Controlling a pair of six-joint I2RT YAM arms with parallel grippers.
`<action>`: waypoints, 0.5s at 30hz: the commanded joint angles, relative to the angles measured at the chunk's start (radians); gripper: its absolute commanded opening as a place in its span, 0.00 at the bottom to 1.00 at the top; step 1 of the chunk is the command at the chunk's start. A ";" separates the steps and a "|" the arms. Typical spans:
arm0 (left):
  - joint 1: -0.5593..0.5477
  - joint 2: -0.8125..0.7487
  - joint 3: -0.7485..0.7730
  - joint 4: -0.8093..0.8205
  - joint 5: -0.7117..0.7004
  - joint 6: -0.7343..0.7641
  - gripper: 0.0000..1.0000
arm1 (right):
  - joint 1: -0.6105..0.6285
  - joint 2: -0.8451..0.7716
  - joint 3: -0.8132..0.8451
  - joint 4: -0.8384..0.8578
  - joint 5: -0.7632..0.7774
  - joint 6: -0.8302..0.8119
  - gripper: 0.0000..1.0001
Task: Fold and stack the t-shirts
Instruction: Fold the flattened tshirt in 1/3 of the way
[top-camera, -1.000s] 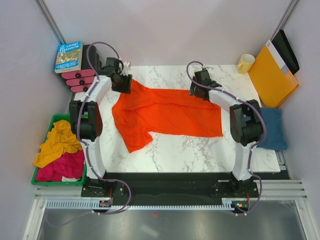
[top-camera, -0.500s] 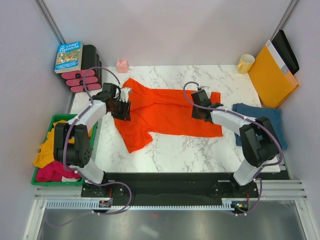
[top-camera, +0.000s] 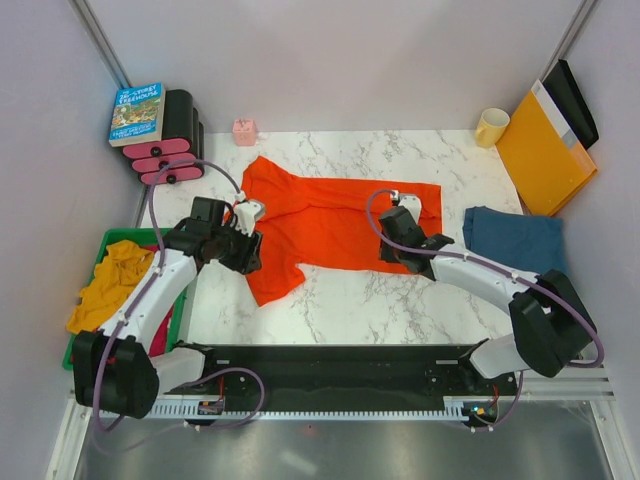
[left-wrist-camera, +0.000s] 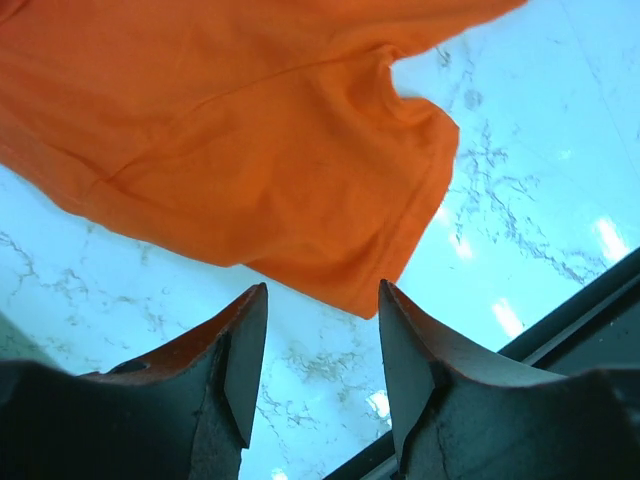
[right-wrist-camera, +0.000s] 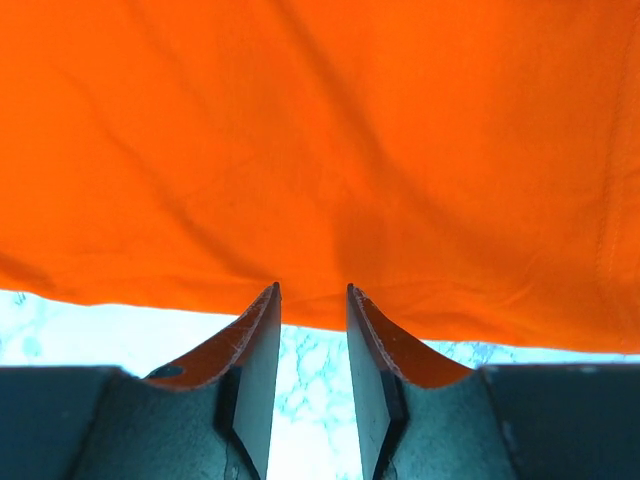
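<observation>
On the marble table, mid-field: orange-red t-shirt partly folded, its far side turned in. Denim-blue t-shirt lies folded at the right edge. Left gripper parted, empty, just short of the near-left sleeve. Right gripper narrowly parted, empty, at the shirt's near edge. Advice: take full bites of cloth, close together, lift evenly, fold toward the far side.

We find print only on the blue book, lying on the black and pink stack on the table's far-left corner; its yellow title is too small for us to read.
</observation>
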 joint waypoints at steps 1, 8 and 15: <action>-0.022 0.011 -0.030 -0.034 -0.032 0.090 0.56 | 0.029 -0.017 -0.015 0.003 0.033 0.040 0.41; -0.022 0.109 -0.132 -0.021 -0.113 0.186 0.57 | 0.069 -0.008 0.013 -0.023 0.082 0.047 0.44; -0.022 0.141 -0.172 0.010 -0.084 0.245 0.58 | 0.085 0.000 0.010 -0.038 0.108 0.063 0.45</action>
